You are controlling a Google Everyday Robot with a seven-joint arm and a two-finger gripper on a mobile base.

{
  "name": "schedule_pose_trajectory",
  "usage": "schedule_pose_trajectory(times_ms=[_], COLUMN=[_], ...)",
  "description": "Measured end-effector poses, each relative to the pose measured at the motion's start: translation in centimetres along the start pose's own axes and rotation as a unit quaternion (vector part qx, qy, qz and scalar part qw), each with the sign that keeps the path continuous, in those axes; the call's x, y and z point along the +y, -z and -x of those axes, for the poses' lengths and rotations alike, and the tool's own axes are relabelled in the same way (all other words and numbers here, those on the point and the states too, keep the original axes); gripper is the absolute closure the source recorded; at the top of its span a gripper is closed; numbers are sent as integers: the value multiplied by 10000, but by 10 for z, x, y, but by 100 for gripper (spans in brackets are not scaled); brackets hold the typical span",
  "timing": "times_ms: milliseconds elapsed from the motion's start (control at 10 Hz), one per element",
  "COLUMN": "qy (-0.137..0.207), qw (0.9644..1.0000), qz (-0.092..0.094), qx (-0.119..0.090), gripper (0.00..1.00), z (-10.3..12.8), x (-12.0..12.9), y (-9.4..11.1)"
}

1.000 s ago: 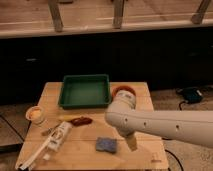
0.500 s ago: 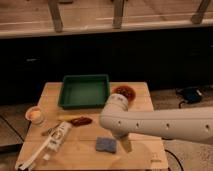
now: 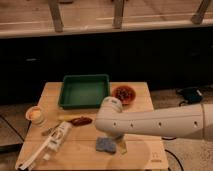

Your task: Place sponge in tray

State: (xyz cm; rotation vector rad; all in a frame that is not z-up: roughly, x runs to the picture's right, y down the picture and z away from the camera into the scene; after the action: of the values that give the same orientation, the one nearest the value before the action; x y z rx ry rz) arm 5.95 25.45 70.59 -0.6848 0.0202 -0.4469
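My gripper hangs under the wrist near the front edge of the table, about mid-width. Fingers spread wide, nothing in them. One finger shows just right of the sponge. The other is hidden behind the wrist, probably above or behind the sponge, so I can't tell if I straddle it.

Sponge lies flat on the wood, blue-grey face up, near the front edge, not lifted. Tray sits at the back edge, centre-left, well apart from the sponge. Nothing visible inside it.

Judged step: lining up for the grasp. Pick not yet made, task barely begun.

Risks:
- Gripper looks offset right of the sponge. Closing here could pinch one corner or shove it toward the front edge, and it could go over.
- The sponge is soft and low. A shallow grip could slip on the lift, and too deep a descent jams the fingertips into the wood.
- The carry to the tray passes the dark red item at table centre. The reddish-brown bowl sits just beside the tray's right wall, and a low swing clips either.
- The tray has raised sides. A low release catches the near wall and drops the sponge outside.
- The white tool at the front-left corner is clear of the path.
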Motion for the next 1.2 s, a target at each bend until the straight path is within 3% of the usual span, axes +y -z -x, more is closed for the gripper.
schedule_pose_trajectory(times_ms=[1200], qy=[357], qw=[9993], qz=[-81], qx=[-111], gripper=[20], z=[33], x=[-12], y=[-28])
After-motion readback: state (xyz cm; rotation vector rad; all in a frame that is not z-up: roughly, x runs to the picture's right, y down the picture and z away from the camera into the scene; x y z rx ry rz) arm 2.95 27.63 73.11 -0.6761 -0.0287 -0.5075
